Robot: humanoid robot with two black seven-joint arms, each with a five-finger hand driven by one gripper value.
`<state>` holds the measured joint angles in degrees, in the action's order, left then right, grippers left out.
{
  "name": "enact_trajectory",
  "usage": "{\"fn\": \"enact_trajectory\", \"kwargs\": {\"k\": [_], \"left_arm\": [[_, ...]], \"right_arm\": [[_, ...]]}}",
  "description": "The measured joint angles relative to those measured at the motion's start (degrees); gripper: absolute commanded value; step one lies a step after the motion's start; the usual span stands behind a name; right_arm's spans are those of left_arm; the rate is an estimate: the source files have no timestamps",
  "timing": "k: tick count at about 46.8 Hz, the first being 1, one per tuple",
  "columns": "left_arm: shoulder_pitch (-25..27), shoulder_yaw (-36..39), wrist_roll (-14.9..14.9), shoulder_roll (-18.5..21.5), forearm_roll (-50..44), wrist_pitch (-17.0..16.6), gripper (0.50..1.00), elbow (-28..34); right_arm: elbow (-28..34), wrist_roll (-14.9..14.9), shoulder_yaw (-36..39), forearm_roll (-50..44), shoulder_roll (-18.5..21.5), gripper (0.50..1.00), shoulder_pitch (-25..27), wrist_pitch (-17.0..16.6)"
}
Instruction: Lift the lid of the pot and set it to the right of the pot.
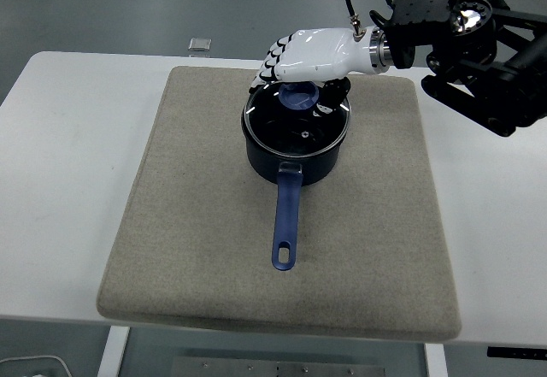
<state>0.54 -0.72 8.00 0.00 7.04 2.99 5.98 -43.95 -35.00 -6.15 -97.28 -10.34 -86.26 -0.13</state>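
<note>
On the grey mat (214,249) covering the middle of the white surface (68,138) sits the dark blue pot (295,159), its blue handle (287,223) pointing toward the near edge. Glass pot lid (297,120) is seated on the pot rim, blue knob (299,97) at the lid's far side. Right hand (309,52), white shell with black fingertips, comes in from upper right and sits directly over the knob, palm down, fingers drooped toward the far-left rim. Whether it actually grips the knob: can't tell, the palm hides the contact. Black right arm (479,52) hangs over the mat's far right corner. Small grey square object (200,44) on the surface beyond the mat, far left of the pot.
</note>
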Motion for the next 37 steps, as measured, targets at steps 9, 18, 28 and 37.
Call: {"fn": "enact_trajectory", "kwargs": {"k": [9,18,28,37], "left_arm": [[0.01,0.0,0.0,0.0,0.0,0.0,1.0,0.0],[0.03,0.01,0.0,0.0,0.0,0.0,1.0,0.0],[0.01,-0.01,0.0,0.0,0.0,0.0,1.0,0.0],[0.0,0.0,0.0,0.0,-0.02,0.0,1.0,0.0]], "right_arm": [[0.08,0.0,-0.48,-0.89,0.04,0.903,0.0,2.24],[0.59,0.0,-3.29,-1.48,-0.02,0.903,-0.01,5.07],[0.61,0.0,-4.28,-2.18,0.04,0.903,0.01,7.13],[1.78,0.0,-5.14,-2.66,0.01,0.903,0.11,8.9]]}}
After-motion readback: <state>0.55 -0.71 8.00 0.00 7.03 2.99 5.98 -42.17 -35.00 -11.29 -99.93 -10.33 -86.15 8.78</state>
